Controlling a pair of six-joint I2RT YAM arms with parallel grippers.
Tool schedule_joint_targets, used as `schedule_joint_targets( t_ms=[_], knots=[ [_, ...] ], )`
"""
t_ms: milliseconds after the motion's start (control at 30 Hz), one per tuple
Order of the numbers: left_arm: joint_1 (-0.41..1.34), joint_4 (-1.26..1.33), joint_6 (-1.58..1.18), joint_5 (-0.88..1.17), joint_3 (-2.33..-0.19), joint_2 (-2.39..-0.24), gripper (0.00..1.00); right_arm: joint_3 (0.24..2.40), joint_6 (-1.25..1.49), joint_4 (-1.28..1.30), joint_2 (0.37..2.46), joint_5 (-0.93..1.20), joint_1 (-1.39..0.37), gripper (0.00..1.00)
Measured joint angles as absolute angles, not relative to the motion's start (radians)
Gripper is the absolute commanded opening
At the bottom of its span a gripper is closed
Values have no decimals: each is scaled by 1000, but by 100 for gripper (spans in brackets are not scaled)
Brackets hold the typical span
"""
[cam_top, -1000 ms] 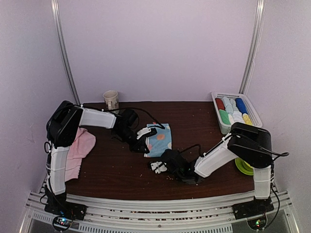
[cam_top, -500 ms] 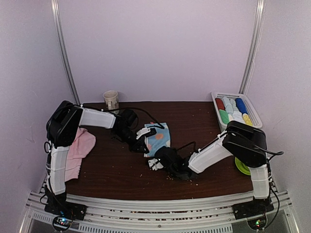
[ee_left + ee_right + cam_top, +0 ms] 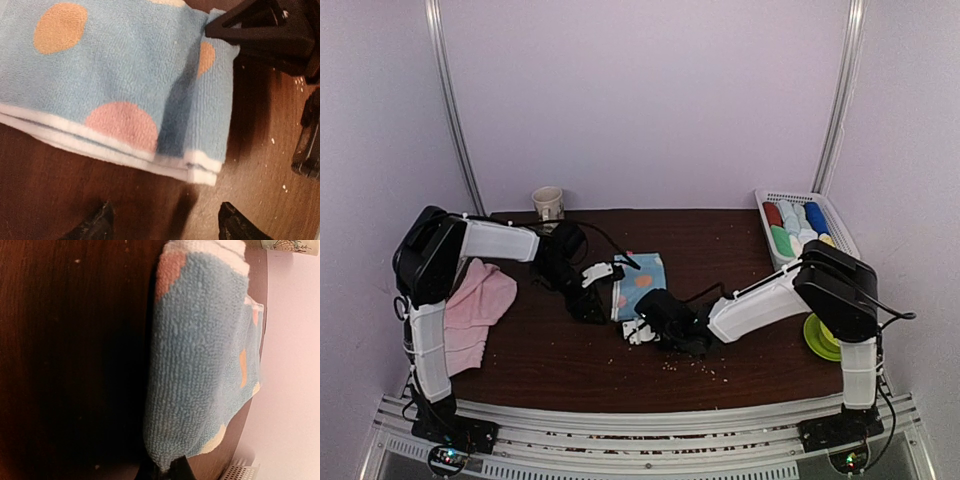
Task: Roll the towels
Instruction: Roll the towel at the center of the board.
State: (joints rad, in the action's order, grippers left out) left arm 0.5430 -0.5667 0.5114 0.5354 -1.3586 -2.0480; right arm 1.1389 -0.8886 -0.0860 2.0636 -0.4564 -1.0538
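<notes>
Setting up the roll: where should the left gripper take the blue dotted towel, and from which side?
Probably the white hemmed edge of the blue dotted towel, which faces the open left gripper. The folded layers lie stacked and flat there, so come in low from that side, away from the corner pinched by the right gripper.

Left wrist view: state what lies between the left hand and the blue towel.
Only bare table, shown in the left wrist view, separates left hand from blue towel.
</notes>
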Motion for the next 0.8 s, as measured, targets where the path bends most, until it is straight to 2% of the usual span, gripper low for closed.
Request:
schedule_joint_targets(
  t_ms=[167,467,633,800],
  knots=[
    [535,-538,535,484,-1269,-1941,92,1166,-826,13,2042,-387,-1048,0],
    [535,-240,698,444,-877,-1588,95,1303,-688,261,2042,-171,-1002,0],
    [538,-75,815,436,-719,-1484,90,1434,-638,427,2081,4,-953,0],
    [563,62,922,426,-625,-1438,80,1573,-615,575,2146,180,-904,0]
  ],
)
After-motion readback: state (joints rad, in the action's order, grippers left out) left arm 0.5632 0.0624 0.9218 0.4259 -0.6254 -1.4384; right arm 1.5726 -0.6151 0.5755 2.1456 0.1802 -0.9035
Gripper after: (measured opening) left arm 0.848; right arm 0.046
